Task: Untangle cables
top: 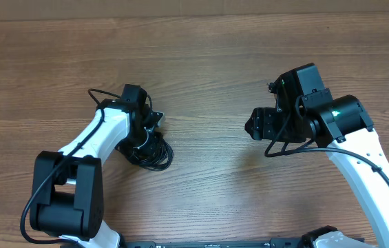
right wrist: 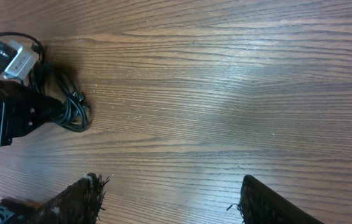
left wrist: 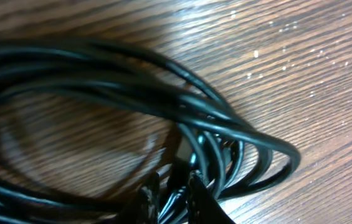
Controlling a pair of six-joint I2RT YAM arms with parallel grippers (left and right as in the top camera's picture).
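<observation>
My left fingers are pressed close together on strands of the cables, with a few black cords passing between them at the bottom of the left wrist view. The cables lie in one tangled bundle of loose loops on the table, left of centre, directly beneath the wrist of the left arm. One loop bulges out toward the right. My right fingers are spread wide apart and hold nothing, with only wood grain showing between them. They hover over the table's right half, well apart from the bundle and pointing toward it. The right arm reaches in from the lower right corner, the left arm from the lower left.
</observation>
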